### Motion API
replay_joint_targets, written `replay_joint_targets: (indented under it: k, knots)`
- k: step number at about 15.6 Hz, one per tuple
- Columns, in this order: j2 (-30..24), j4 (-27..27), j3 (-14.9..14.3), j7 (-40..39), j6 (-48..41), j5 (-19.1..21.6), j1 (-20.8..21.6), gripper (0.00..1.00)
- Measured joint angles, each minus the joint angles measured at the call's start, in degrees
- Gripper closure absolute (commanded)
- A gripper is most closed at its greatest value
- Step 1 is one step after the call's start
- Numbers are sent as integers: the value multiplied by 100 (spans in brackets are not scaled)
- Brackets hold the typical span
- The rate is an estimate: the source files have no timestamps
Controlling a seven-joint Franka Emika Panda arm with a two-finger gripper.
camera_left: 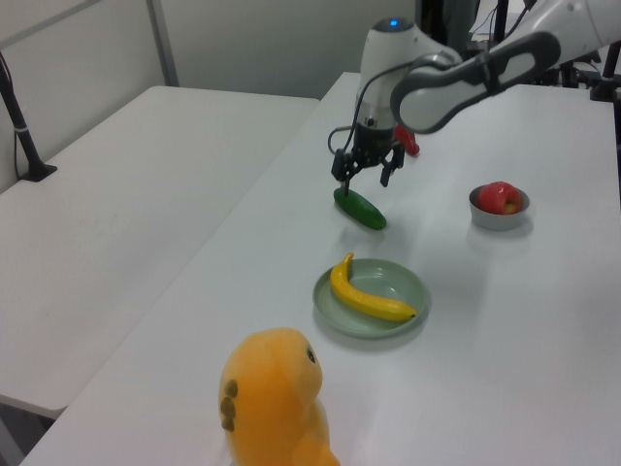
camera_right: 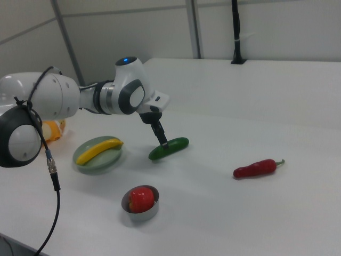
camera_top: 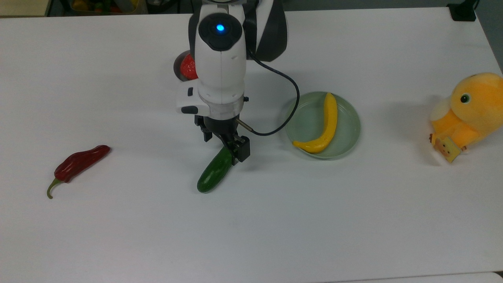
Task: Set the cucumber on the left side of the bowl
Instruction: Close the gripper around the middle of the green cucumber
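The dark green cucumber (camera_top: pixel 211 176) (camera_left: pixel 361 209) (camera_right: pixel 169 148) lies at a slant on the white table, near the middle in the top view. My gripper (camera_top: pixel 224 147) (camera_left: pixel 361 183) (camera_right: pixel 160 136) is open and low over the cucumber's upper end, one finger on each side of it. The small grey metal bowl (camera_top: pixel 177 70) (camera_left: pixel 499 216) (camera_right: pixel 144 214) holds a red fruit. It stands behind the arm in the top view and is partly hidden by it.
A pale green plate (camera_top: pixel 347 127) (camera_left: pixel 408 291) with a yellow banana (camera_top: pixel 329 124) sits to the top view's right of the cucumber. A dark red chili (camera_top: pixel 80 161) (camera_right: pixel 257 168) lies far to the top view's left. An orange plush toy (camera_top: pixel 469 112) sits at the right edge.
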Motion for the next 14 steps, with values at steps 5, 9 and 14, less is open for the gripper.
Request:
replay_joint_targets:
  k: [5, 9, 14]
  knots:
    - [250, 10, 5, 56, 148, -102, 33, 0]
    - [320, 12, 8, 56, 228, -120, 33, 70]
    - [370, 13, 29, 56, 308, -206, 25, 83]
